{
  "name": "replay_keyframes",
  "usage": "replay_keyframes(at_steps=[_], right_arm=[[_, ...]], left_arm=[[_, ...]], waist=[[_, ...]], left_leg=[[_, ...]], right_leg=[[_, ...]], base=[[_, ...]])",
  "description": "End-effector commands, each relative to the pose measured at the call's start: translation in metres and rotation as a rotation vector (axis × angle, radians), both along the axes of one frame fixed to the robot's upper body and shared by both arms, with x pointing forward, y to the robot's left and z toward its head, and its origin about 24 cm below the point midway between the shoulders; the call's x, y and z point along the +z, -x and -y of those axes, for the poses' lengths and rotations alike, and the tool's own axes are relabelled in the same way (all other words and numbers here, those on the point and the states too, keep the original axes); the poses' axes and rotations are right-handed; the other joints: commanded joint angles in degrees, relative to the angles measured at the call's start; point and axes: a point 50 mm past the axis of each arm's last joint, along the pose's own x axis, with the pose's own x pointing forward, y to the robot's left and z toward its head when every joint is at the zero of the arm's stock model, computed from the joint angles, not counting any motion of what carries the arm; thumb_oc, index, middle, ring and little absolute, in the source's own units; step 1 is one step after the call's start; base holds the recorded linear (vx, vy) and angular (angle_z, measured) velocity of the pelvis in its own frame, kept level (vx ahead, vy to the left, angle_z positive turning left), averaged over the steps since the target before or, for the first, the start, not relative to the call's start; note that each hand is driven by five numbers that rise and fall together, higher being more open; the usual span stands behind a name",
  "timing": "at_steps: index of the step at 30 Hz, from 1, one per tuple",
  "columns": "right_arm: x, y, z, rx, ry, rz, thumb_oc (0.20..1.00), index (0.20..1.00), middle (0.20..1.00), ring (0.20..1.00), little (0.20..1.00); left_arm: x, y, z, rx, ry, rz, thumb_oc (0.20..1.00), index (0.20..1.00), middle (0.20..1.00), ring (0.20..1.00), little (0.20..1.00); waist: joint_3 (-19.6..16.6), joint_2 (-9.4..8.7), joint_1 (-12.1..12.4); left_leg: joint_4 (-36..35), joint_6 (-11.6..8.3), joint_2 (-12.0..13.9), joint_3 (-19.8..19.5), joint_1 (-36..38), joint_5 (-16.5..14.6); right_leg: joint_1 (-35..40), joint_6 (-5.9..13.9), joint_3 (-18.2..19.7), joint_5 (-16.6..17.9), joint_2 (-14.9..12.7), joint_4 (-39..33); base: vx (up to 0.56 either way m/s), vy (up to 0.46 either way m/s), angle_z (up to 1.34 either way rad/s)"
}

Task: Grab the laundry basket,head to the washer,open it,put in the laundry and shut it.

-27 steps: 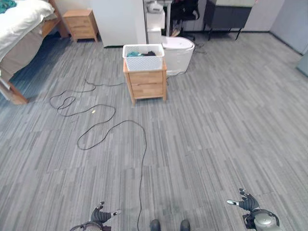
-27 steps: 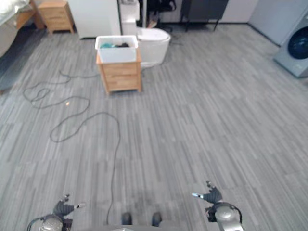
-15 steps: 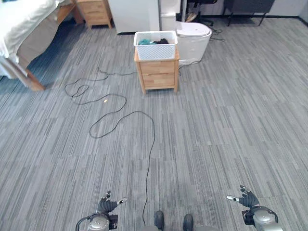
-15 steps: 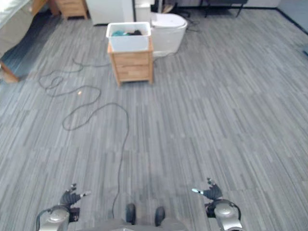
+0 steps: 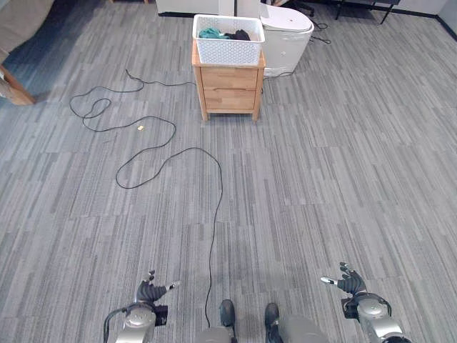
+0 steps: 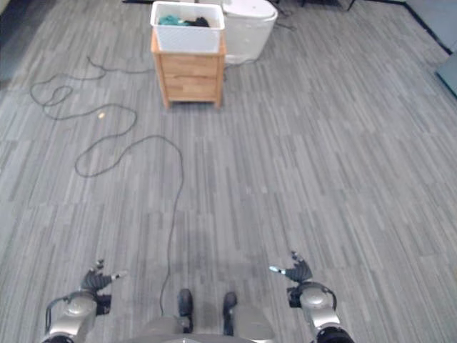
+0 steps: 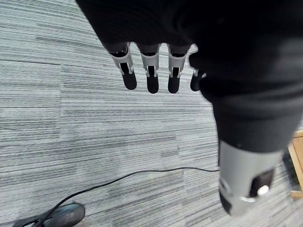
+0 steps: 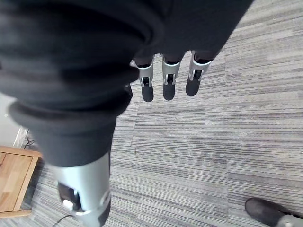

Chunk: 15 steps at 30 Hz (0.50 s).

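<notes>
Left hand (image 5: 148,292) and right hand (image 5: 348,284) low at the sides, fingers straight and empty; laundry basket (image 5: 228,40) far ahead on a wooden nightstand (image 5: 228,90).

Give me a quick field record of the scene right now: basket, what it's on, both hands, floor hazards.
basket: white laundry basket, clothes inside, not yet grabbed
support: on top of a wooden two-drawer nightstand, far ahead across the floor
behind it: white round-topped appliance, touching or apart cannot be told
left hand: open, fingers straight, holding nothing
right hand: open, fingers straight, holding nothing
floor: grey striped flooring; small pale scrap to the nightstand's left
</notes>
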Motion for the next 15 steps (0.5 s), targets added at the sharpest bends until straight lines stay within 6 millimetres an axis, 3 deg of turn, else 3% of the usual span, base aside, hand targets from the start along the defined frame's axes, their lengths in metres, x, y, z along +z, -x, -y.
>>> replay_keyframes(at_steps=[1,2,7,11,15], right_arm=[[0.013,-0.015,0.004,0.004,-0.001,0.077,1.0,1.0,1.0,1.0,1.0],[0.015,-0.019,0.003,0.017,0.007,0.088,1.0,1.0,1.0,1.0,1.0],[0.016,-0.014,0.007,0.032,0.029,0.083,1.0,1.0,1.0,1.0,1.0],[0.012,-0.005,0.013,0.017,0.04,0.058,1.0,1.0,1.0,1.0,1.0],[0.013,-0.002,0.016,0.022,0.049,0.058,1.0,1.0,1.0,1.0,1.0]], left_arm=[[0.005,0.005,-0.011,0.044,-0.017,0.029,1.0,1.0,1.0,1.0,1.0],[0.005,0.003,-0.009,0.041,-0.013,0.033,1.0,1.0,1.0,1.0,1.0],[0.002,-0.001,0.002,0.015,0.009,0.039,1.0,1.0,1.0,1.0,1.0],[0.0,0.001,0.012,-0.023,0.029,0.034,1.0,1.0,1.0,1.0,1.0],[-0.008,0.008,0.022,-0.052,0.066,-0.001,1.0,1.0,1.0,1.0,1.0]], waist=[[-0.97,-0.4,-0.02],[-0.44,-0.44,-0.43],[0.44,-0.02,-2.08],[-1.01,0.85,-2.95],[-3.42,2.48,-4.06]], left_leg=[[3.84,-1.46,-1.75,-0.79,1.97,-5.34],[3.23,-1.49,-2.31,-0.83,3.64,-6.36],[2.12,-2.24,-3.4,-3.75,8.5,-9.01],[3.16,-3.19,-3.04,-5.5,10.85,-11.3],[10.16,-7.37,0.75,-4.5,9.96,-6.32]], right_leg=[[-1.76,3.1,1.18,7.61,-0.45,-7.9],[-4.26,3.14,-0.6,9.46,-0.77,-11.64],[-7.35,4.11,-3.55,12.4,-0.82,-20.16],[-5.41,2.71,-2.64,12.87,-0.85,-19.8],[-2.51,0.46,-4.02,11.01,0.69,-19.04]], base=[[0.24,0.03,-0.03],[0.24,0.031,-0.1],[0.32,-0.038,0.07],[0.35,-0.123,0.76],[0.37,-0.207,0.62]])
